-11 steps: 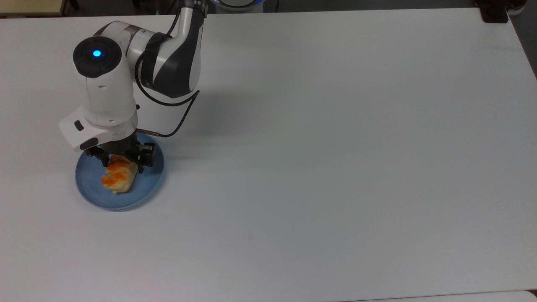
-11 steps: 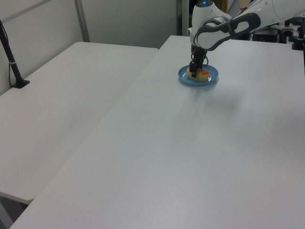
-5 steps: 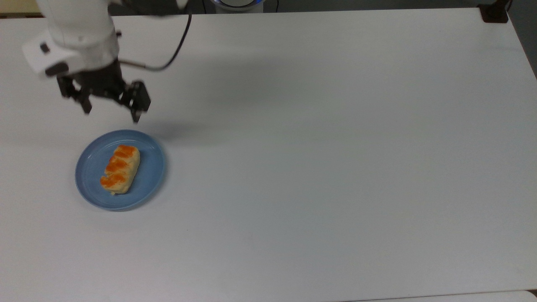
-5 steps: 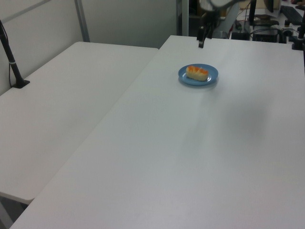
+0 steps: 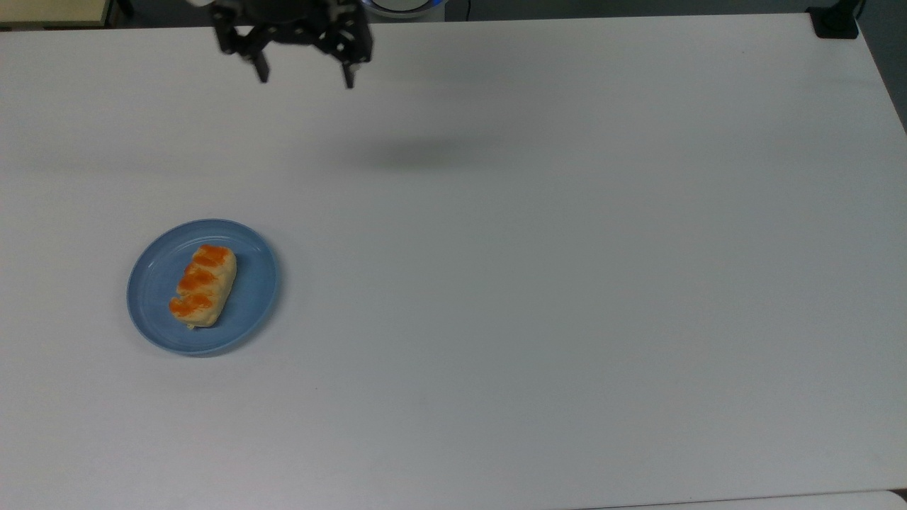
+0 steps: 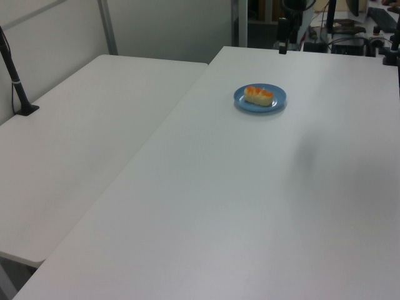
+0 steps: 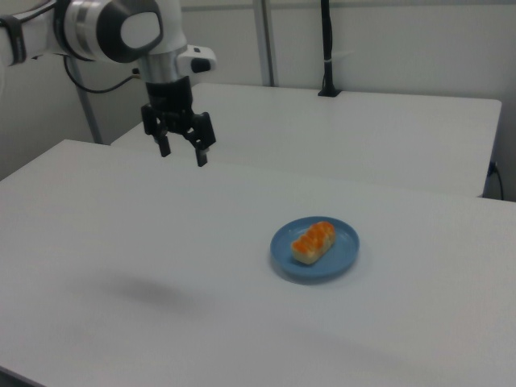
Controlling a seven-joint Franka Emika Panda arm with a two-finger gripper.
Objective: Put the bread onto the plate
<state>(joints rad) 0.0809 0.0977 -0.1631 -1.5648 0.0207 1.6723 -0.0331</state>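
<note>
— Where is the bread (image 5: 202, 285) now?
— It lies on the plate (image 5: 250, 301), alone. The gripper (image 5: 303, 74) has gone up and far away, fingers apart and empty.
— So the task looks finished?
— I think yes.

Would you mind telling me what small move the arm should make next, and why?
Probably none beyond parking clear: the bread lies flat inside the light-blue plate, apart from the gripper, which hangs open and empty high over the white table near the top view's upper edge. The placing looks done, so I would simply hold there.
</note>
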